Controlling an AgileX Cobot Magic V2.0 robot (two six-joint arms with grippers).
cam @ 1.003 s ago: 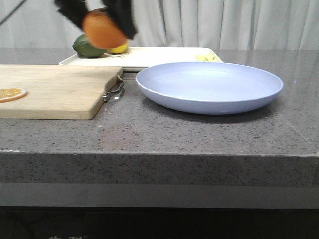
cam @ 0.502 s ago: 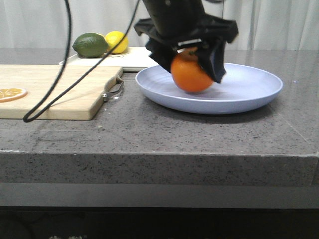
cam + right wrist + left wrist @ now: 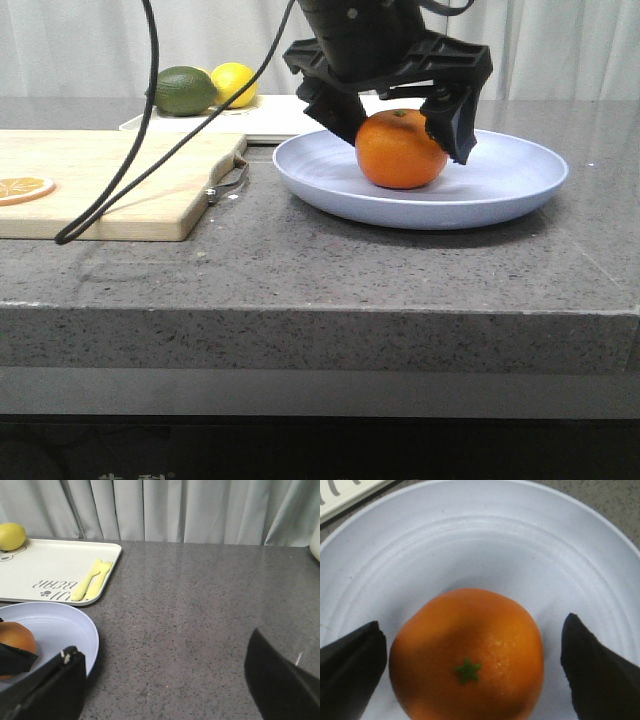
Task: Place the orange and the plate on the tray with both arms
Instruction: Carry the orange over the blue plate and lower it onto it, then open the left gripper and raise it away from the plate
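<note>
Our left gripper (image 3: pixel 398 112) hangs over the plate (image 3: pixel 520 178) with its jaws spread wide, one dark finger (image 3: pixel 351 665) on each side of the orange (image 3: pixel 401 150) and a visible gap between each finger and the fruit. In the left wrist view, the orange (image 3: pixel 467 652) sits on the plate's (image 3: pixel 485 540) pale lavender floor, its green stem dimple facing up, free of any grasp.

Our right gripper (image 3: pixel 165 680) is also open wide, its two black fingers (image 3: pixel 45 685) well apart above bare grey desk (image 3: pixel 200 610), to the right of the plate (image 3: pixel 60 625).

Farther out, the plate rests on the desk (image 3: pixel 320 270) in front of the white tray (image 3: pixel 270 115), which lies at the back. On the tray (image 3: pixel 50 565) we see a yellow lemon (image 3: pixel 232 82), a green fruit (image 3: pixel 186 90) beside it, and pale yellow cutlery (image 3: pixel 92 580) near its right edge. To the left, a wooden cutting board (image 3: pixel 120 185) carries an orange slice (image 3: pixel 22 187), and a black cable (image 3: pixel 140 130) loops across it.
</note>
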